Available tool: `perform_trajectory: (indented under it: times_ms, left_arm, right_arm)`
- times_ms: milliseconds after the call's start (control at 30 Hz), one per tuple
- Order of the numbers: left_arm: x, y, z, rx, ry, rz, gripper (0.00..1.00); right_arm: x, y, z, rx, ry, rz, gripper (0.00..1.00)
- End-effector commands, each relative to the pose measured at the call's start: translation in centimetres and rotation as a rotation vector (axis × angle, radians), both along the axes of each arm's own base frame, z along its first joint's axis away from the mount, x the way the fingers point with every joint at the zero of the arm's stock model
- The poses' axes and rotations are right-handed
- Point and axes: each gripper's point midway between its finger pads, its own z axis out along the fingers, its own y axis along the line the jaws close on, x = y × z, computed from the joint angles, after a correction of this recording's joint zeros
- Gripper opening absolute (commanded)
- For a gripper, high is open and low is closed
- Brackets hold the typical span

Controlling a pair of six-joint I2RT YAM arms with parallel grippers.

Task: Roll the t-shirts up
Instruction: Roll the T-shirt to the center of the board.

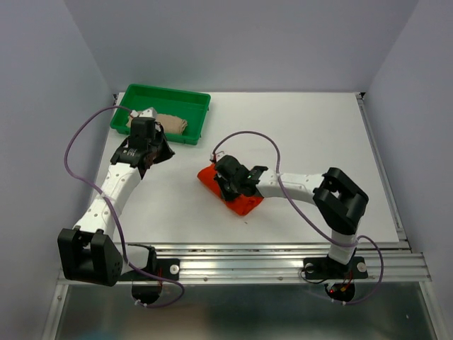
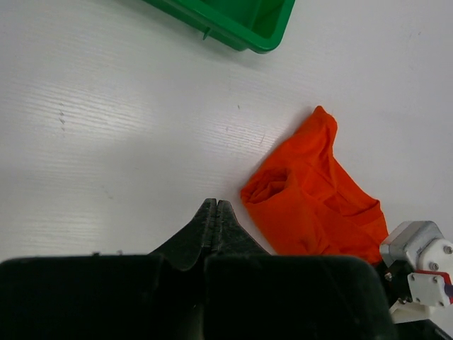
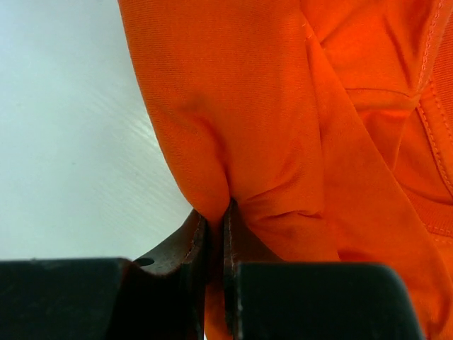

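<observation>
Near the middle of the table (image 1: 304, 134), the orange-red t-shirt (image 1: 245, 205) lies bunched, and the right gripper (image 3: 212, 214) pinches a fold of it. At far left, the beige t-shirt (image 1: 170, 125) lies in the green tray (image 1: 168, 95). The left gripper (image 2: 216, 206) hovers near that tray, fingers pressed together on nothing.

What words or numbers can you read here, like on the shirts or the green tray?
None can be read. The orange t-shirt, the beige t-shirt and the green tray show no print. Any marks on the arms are too small to tell.
</observation>
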Motion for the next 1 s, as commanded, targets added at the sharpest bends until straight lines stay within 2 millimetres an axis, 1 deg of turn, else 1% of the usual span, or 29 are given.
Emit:
perform_trajectory:
  times_ms: [0, 100, 133, 200, 233, 300, 367, 467, 533, 567, 600, 633, 700, 733, 767, 833, 867, 967]
  left_arm:
    - [0.1, 0.0, -0.1, 0.008, -0.019, -0.021, 0.00]
    - [0.0, -0.1, -0.1, 0.006, -0.017, -0.027, 0.00]
    - [-0.1, -0.1, -0.2, 0.004, -0.015, -0.029, 0.00]
    - [-0.1, -0.2, -0.2, 0.003, -0.017, -0.037, 0.00]
    - [-0.2, -0.3, -0.3, 0.004, -0.016, -0.044, 0.00]
    - [-0.2, -0.3, -0.2, 0.004, -0.016, -0.050, 0.00]
    - [-0.3, -0.4, -0.2, 0.006, -0.016, -0.058, 0.00]
    - [-0.4, -0.4, -0.3, 0.005, -0.015, -0.063, 0.00]
    - [-0.4, -0.5, -0.4, 0.005, -0.012, -0.066, 0.00]
    - [-0.4, -0.5, -0.3, 0.003, -0.015, -0.071, 0.00]
    - [-0.4, -0.6, -0.3, 0.001, -0.015, -0.073, 0.00]
    - [-0.4, -0.6, -0.3, 0.001, -0.015, -0.078, 0.00]
    - [-0.5, -0.7, -0.3, -0.001, -0.015, -0.082, 0.00]
    - [-0.6, -0.8, -0.3, -0.003, -0.013, -0.088, 0.00]
    - [-0.6, -0.8, -0.3, -0.005, -0.013, -0.091, 0.00]
    - [-0.7, -1.0, -0.4, -0.009, -0.011, -0.101, 0.00]
    - [-0.8, -1.1, -0.4, -0.014, -0.011, -0.109, 0.00]
    - [-1.1, -1.8, -0.7, -0.023, -0.006, -0.137, 0.00]
  right_arm:
    - [-1.9, 2.2, 2.3, 0.203, 0.165, 0.068, 0.01]
    - [-1.7, 2.2, 2.8, 0.272, 0.247, 0.073, 0.01]
    - [-1.9, 2.3, 2.9, 0.297, 0.279, 0.085, 0.01]
    - [-1.2, 1.9, 2.8, 0.328, 0.327, 0.059, 0.01]
    - [-1.4, 2.1, 3.2, 0.361, 0.360, 0.069, 0.01]
    - [-1.3, 2.0, 3.0, 0.384, 0.394, 0.067, 0.01]
    - [-1.5, 2.1, 3.4, 0.422, 0.434, 0.080, 0.01]
    - [-0.9, 1.9, 3.7, 0.475, 0.487, 0.078, 0.01]
    - [-1.2, 2.0, 3.9, 0.505, 0.530, 0.096, 0.01]
    - [-1.5, 2.1, 3.7, 0.513, 0.555, 0.096, 0.01]
    - [-1.3, 1.9, 3.6, 0.523, 0.570, 0.090, 0.01]
    - [-1.7, 2.1, 3.8, 0.539, 0.591, 0.109, 0.01]
    - [-1.2, 1.7, 3.5, 0.554, 0.615, 0.091, 0.01]
    - [-1.5, 1.9, 3.7, 0.567, 0.630, 0.106, 0.01]
    - [-1.2, 1.7, 3.5, 0.569, 0.637, 0.096, 0.01]
    - [-1.4, 1.8, 3.5, 0.576, 0.648, 0.107, 0.01]
    - [-1.5, 1.8, 3.5, 0.579, 0.663, 0.110, 0.01]
    - [-1.1, 1.5, 3.2, 0.597, 0.693, 0.105, 0.01]
